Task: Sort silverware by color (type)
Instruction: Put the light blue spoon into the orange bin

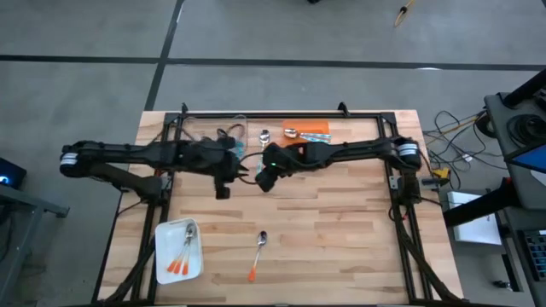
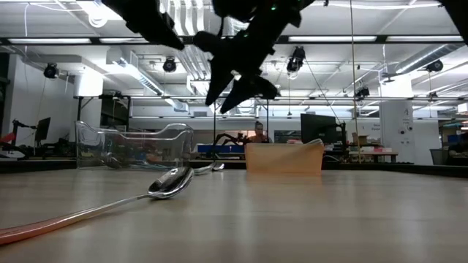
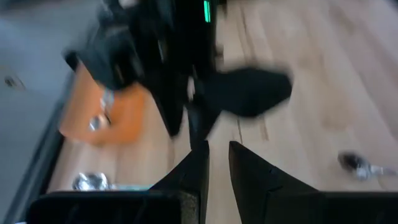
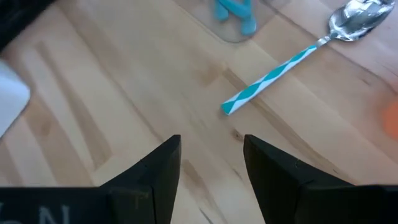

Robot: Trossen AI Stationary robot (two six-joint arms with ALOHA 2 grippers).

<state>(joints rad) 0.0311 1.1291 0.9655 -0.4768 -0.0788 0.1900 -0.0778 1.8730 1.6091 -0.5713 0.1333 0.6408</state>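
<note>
Right gripper (image 4: 210,163): fingers spread apart, nothing between them, held above the table (image 1: 341,222) near its middle. Just ahead of its fingertips lies a spoon (image 4: 292,62) with a silver bowl and a light-blue striped handle, flat on the wood and apart from the fingers. The right arm reaches in level from the right side of the table, its gripper raised off the surface.

Left gripper (image 3: 217,163): fingers close together with a narrow gap; no spoon shows between them. It hangs over the table just left of the right gripper, the two nearly meeting. The left arm stretches in level from the left side.

Far edge: an orange tray (image 1: 309,130) with a spoon bowl on it, and a clear bin (image 2: 131,146) to its left.

Near edge: a white tray (image 1: 162,256) holding orange-handled spoons (image 1: 181,256); one more orange-handled spoon (image 1: 258,255) lies alone on the wood beside it, well apart from both grippers.
</note>
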